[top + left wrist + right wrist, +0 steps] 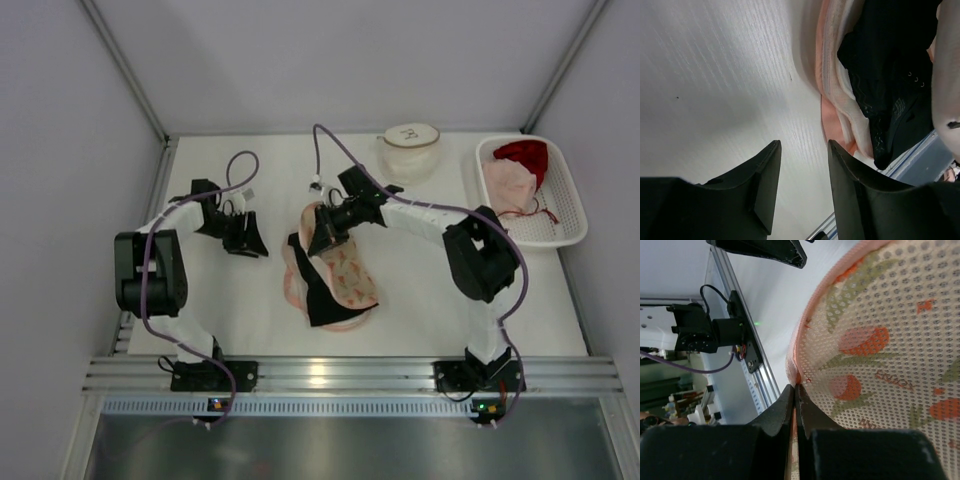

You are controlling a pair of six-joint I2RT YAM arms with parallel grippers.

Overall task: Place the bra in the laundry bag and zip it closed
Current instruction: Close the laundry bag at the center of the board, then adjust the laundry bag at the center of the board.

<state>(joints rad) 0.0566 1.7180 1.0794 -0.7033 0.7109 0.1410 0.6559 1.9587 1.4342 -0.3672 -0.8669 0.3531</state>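
Pink mesh laundry bag (350, 280) lies mid-table, its long axis running 11 to 5 o'clock, with the black bra (318, 297) showing between its halves. The right gripper (796, 390) is nearer, clamped on the bag's rim. The left gripper (802, 147) is parted and empty, with the bag at its 3 o'clock.

Small orange lettering (895, 380) is printed on the mesh of the laundry bag (880, 315); we cannot spell it out. The dark mark on top of the round white container (408, 150) at the far edge of the table (250, 310) is unreadable.
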